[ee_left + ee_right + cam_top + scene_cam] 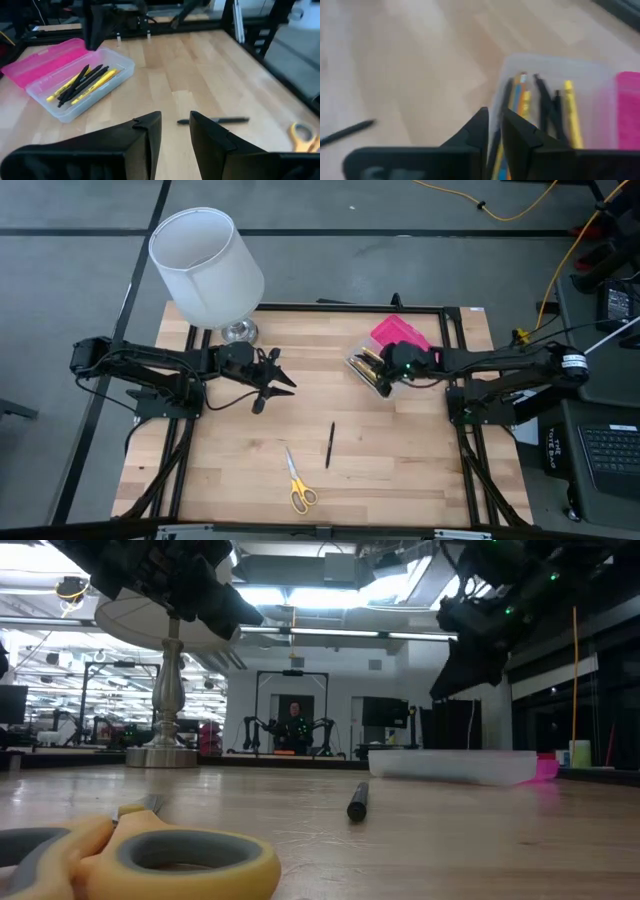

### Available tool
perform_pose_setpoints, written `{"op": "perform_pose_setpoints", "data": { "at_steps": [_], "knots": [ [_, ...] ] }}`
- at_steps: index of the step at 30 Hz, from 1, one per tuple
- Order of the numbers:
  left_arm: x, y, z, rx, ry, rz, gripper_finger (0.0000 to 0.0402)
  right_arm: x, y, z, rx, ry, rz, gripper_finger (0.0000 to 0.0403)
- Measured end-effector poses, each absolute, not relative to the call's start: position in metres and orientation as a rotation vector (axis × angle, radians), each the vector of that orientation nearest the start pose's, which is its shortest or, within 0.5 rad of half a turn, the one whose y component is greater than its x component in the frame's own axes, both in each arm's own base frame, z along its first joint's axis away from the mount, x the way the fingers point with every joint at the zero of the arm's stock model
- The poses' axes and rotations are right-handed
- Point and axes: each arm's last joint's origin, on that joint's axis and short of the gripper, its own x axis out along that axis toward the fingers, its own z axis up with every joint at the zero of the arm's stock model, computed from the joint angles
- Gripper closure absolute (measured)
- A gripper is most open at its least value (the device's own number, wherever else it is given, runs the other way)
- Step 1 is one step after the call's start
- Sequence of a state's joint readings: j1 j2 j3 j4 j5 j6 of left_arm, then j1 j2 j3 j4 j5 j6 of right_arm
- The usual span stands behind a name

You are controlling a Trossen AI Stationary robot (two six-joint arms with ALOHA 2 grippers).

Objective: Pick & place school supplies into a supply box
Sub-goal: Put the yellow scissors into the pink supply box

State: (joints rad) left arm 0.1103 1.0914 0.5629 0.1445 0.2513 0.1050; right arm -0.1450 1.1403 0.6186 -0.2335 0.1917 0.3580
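supply box (372, 366) lies diagonally, pens (82, 82) inside along it; right claw (494, 131) above, nearly closed, empty.

White lettering appeared on the dark case right of the table, and a white label on the right arm. The pens and pencils (82, 82) in the supply box (60, 107) carried no readable print. The scissors (299, 488) and the loose black pen (330, 444) on the table (400, 470) showed no markings. Dark equipment (556, 448) beside the table's right edge bore a pale patch too small to read.
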Motion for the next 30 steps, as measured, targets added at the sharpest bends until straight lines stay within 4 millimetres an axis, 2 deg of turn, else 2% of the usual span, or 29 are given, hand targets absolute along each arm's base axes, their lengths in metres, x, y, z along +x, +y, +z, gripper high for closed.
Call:
{"op": "perform_pose_setpoints", "data": {
  "at_steps": [4, 8, 14, 17, 20, 24, 30],
  "knots": [
    [0.229, 0.015, 0.227, 0.117, 0.396, -0.104, 0.0309, 0.222, -0.020, 0.210, 0.279, 0.672, -0.400, 0.0371],
    [0.230, 0.001, 0.220, 0.234, 0.469, -0.001, 0.0329, 0.226, 0.000, 0.214, 0.208, 0.607, -0.406, 0.0395],
    [0.231, -0.025, 0.213, 0.309, 0.495, -0.078, 0.0374, 0.226, 0.019, 0.218, 0.146, 0.551, -0.420, 0.0382],
    [0.231, -0.039, 0.210, 0.312, 0.517, -0.122, 0.0395, 0.225, 0.023, 0.218, 0.133, 0.547, -0.419, 0.0375],
    [0.235, -0.052, 0.209, 0.300, 0.588, -0.127, 0.0398, 0.225, 0.025, 0.218, 0.137, 0.545, -0.414, 0.0374],
    [0.249, -0.070, 0.210, 0.292, 0.701, -0.154, 0.0400, 0.225, 0.025, 0.218, 0.130, 0.535, -0.432, 0.0373],
    [0.271, -0.097, 0.212, 0.263, 0.817, -0.304, 0.0399, 0.225, 0.025, 0.218, 0.112, 0.530, -0.454, 0.0373]
  ]
}}
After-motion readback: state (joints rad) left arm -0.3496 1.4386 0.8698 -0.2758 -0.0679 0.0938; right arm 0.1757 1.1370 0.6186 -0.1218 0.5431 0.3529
